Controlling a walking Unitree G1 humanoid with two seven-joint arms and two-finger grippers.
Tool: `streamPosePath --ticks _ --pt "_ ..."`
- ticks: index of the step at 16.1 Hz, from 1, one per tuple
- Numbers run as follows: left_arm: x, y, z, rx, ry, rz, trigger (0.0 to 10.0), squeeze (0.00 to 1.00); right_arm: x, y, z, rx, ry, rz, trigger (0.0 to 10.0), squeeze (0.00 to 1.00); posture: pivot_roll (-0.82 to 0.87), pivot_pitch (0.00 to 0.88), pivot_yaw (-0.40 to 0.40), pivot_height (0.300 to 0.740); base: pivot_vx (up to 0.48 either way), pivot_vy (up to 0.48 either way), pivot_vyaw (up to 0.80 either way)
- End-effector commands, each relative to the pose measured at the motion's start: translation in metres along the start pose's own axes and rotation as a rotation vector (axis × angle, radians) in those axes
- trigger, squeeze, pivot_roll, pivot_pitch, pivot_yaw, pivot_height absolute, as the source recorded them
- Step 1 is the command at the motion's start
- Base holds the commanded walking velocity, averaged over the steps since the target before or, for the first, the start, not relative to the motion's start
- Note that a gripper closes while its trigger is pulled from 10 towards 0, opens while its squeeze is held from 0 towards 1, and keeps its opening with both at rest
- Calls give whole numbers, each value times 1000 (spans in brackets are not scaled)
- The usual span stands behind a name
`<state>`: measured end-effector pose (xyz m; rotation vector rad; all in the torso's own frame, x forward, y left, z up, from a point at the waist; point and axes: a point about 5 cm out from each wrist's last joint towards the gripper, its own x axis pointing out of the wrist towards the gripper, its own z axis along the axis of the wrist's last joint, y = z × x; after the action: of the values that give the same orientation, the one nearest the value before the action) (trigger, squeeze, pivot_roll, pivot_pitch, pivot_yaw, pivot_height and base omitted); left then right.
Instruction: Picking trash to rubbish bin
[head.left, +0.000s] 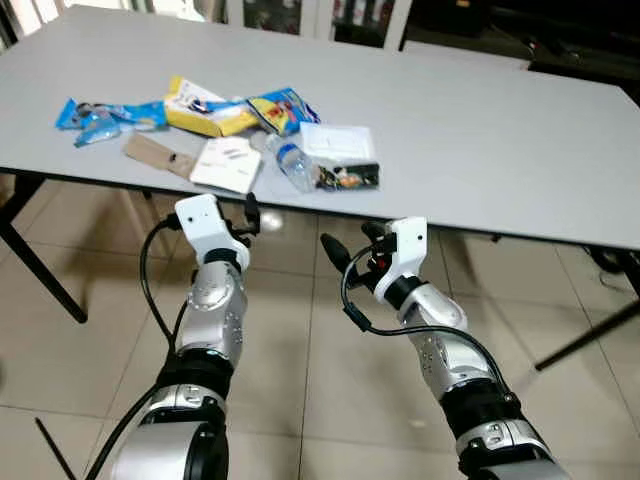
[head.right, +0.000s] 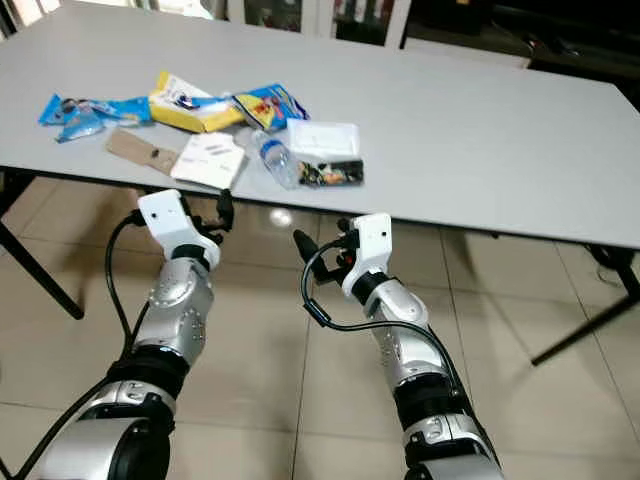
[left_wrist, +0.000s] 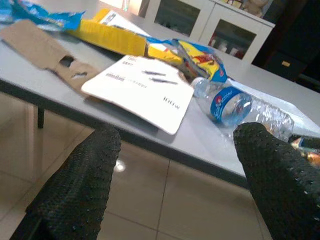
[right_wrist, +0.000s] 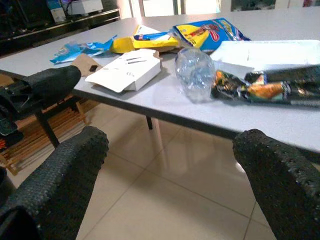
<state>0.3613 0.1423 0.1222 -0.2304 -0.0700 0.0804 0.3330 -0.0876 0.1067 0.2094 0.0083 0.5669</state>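
Both grippers are hovering just in front of the near edge of the grey table (head.left: 480, 150), fingers spread and holding nothing.

The left gripper (left_wrist: 175, 175) is pointing at the flat white cardboard box (head.left: 228, 163) that is close to the table edge, and the right gripper (right_wrist: 170, 185) is facing the crushed clear plastic bottle with a blue label (head.left: 292, 161). The trash is lying clustered near that edge: a brown cardboard piece (head.left: 155, 155), a yellow snack packet (head.left: 205, 110), a blue and yellow wrapper (head.left: 285, 107), a light blue wrapper (head.left: 100, 117), a white plastic bag (head.left: 338, 141) and a dark snack wrapper (head.left: 348, 177) touching the bottle.
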Motion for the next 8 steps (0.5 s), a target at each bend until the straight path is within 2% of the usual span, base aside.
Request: streamPosePath --ticks 1,7,8 --pt "0 -9 3 32 -21 -33 10000 0 -2 -4 0 7 4 -18 10000 0 -52 62 -109 740 371 0 0" --pt "0 -16 6 89 -44 -71 10000 0 -2 -8 -1 30 5 -62 10000 0 -50 61 -108 740 395 0 0" --pt "0 -17 6 92 -46 -75 10000 0 -1 -9 0 35 4 -72 10000 0 -51 62 -108 740 412 0 -469"
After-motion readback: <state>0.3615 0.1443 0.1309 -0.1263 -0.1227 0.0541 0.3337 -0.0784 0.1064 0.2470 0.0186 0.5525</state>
